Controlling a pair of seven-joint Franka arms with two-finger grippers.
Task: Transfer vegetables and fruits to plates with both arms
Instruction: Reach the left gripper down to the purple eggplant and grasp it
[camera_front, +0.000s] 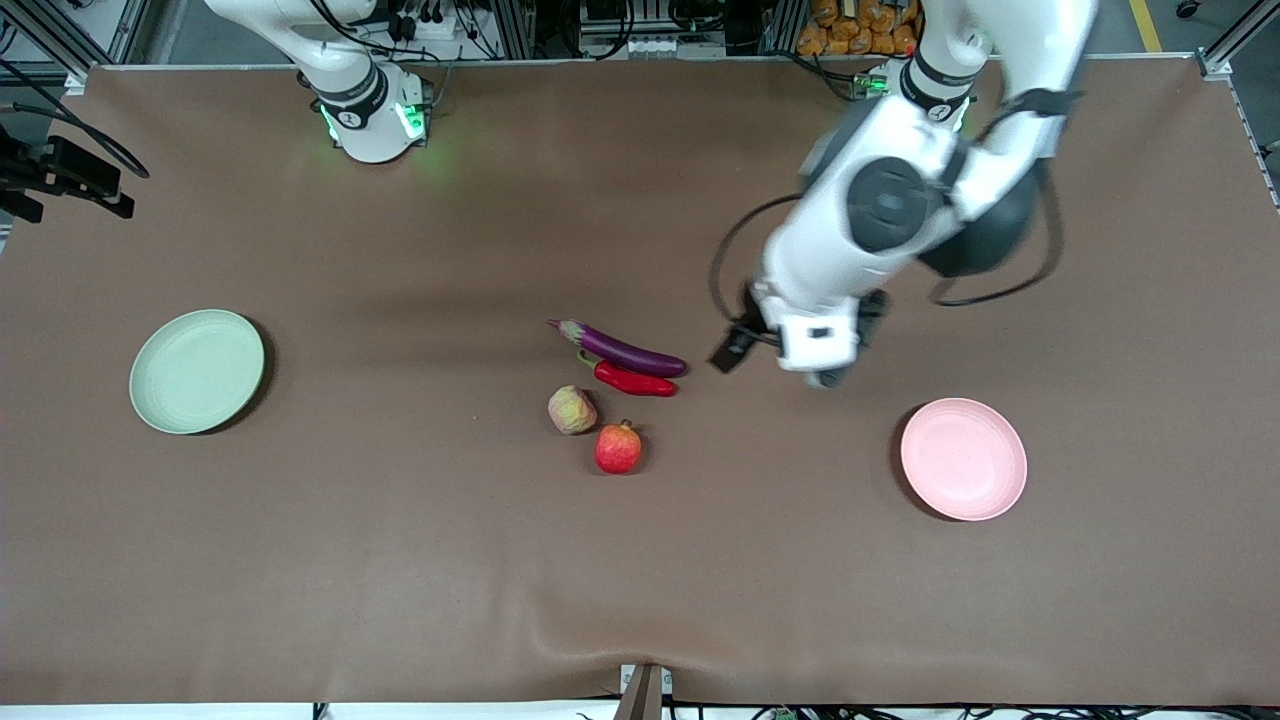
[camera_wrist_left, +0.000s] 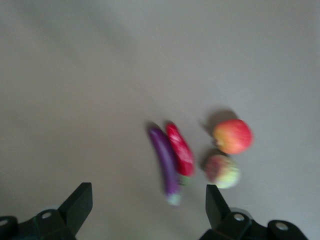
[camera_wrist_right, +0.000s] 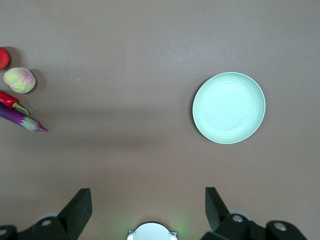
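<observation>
The purple eggplant (camera_front: 620, 350) and the red chili (camera_front: 635, 380) lie side by side mid-table. The yellow-green fruit (camera_front: 572, 410) and the red fruit (camera_front: 618, 448) sit just nearer the front camera. The green plate (camera_front: 197, 371) is toward the right arm's end and the pink plate (camera_front: 963, 459) toward the left arm's end. My left gripper (camera_front: 800, 345) hangs open and empty over bare cloth between the eggplant (camera_wrist_left: 165, 162) and the pink plate. My right gripper (camera_wrist_right: 148, 210) is open and empty, high above its base, with the green plate (camera_wrist_right: 229, 107) below it.
A brown cloth (camera_front: 400, 560) covers the whole table. My black right gripper (camera_front: 60, 175) juts in at the right arm's end. The right arm's green-lit base (camera_front: 370, 110) stands at the table's edge farthest from the front camera.
</observation>
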